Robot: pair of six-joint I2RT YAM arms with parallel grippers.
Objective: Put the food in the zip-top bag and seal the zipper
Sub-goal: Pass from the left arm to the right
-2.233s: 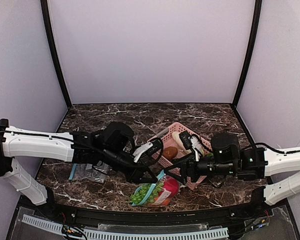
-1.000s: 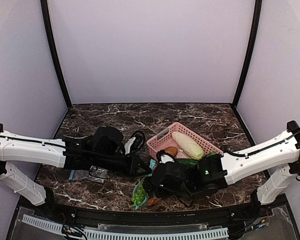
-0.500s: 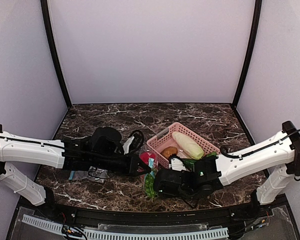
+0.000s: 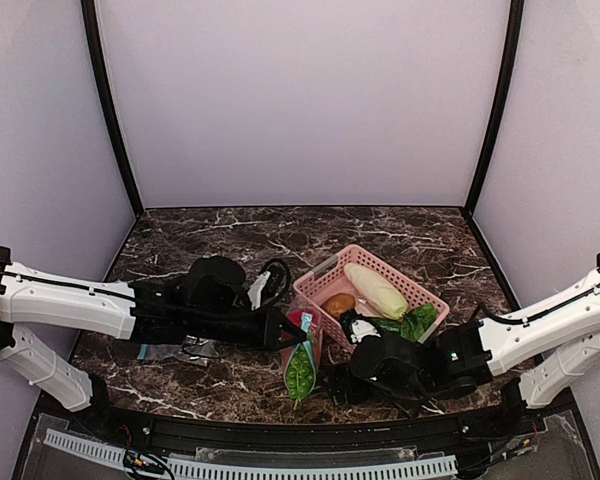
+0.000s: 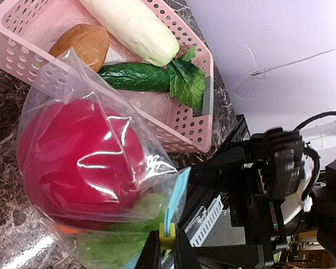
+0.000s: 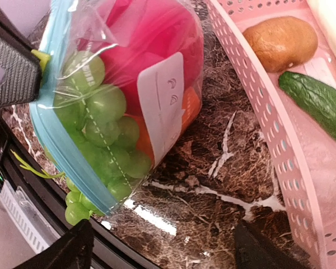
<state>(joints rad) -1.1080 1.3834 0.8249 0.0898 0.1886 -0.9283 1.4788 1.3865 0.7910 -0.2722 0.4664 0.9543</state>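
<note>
The left claw (image 5: 167, 249) was clenched on the zipper (image 6: 61, 151), holding the bag (image 5: 89, 151) upright just beside the basket (image 6: 269, 129), the right claw (image 6: 165, 249) gaped empty, and grapes (image 6: 101, 129) bulging at the unsealed mouth could spill.

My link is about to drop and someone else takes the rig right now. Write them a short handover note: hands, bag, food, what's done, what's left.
Left hand: shut on the zipper of the zip-top bag, at its slider tab.
Right hand: open, empty, low beside the bag.
Food: the red fruit, green grapes and orange fruit are in the bag. A few grapes bulge at the zipper's near end.
The pink basket sits right beside the bag.
Done: loading.
Left: sealing. I cannot tell how far the zipper is closed, so check the grape end first.
</note>
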